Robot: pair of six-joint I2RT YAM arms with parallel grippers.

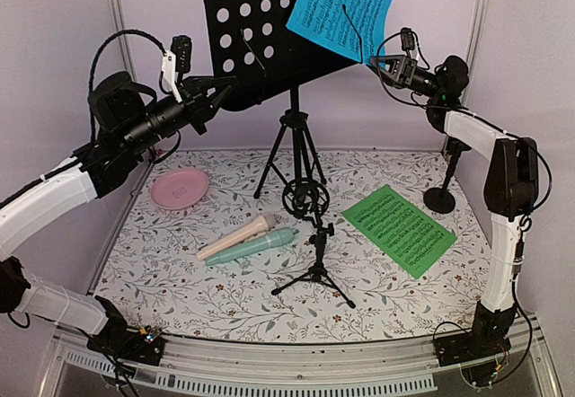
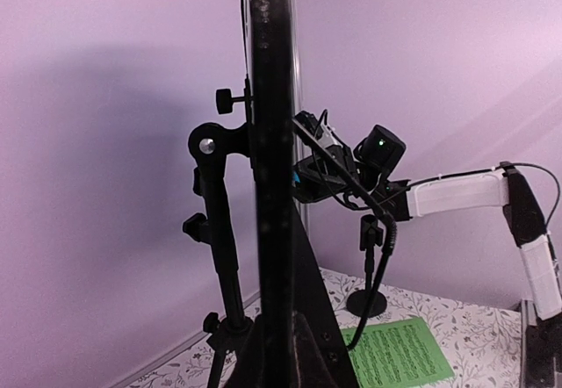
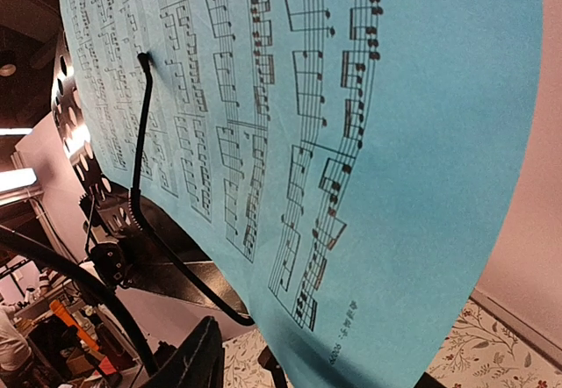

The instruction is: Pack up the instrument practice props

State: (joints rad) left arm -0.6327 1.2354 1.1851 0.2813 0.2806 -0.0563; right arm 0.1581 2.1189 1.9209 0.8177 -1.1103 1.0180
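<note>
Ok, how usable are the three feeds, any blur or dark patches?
Top external: evenly lit, sharp on the blue music sheet and black perforated metal rack. Left wrist: the rack's edge is a dark silhouette splitting the frame. Right wrist: the sheet fills it, print legible, lower left murky.

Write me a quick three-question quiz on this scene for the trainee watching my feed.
1. Multiple choice: what colour is the sheet propped on the music rack? A) green B) blue C) white
2. True or false: the mint microphone and the beige microphone lie side by side on the table.
3. Short answer: which arm's gripper is closed on the music rack's lower edge?

Key
1. B
2. True
3. The left gripper
</note>
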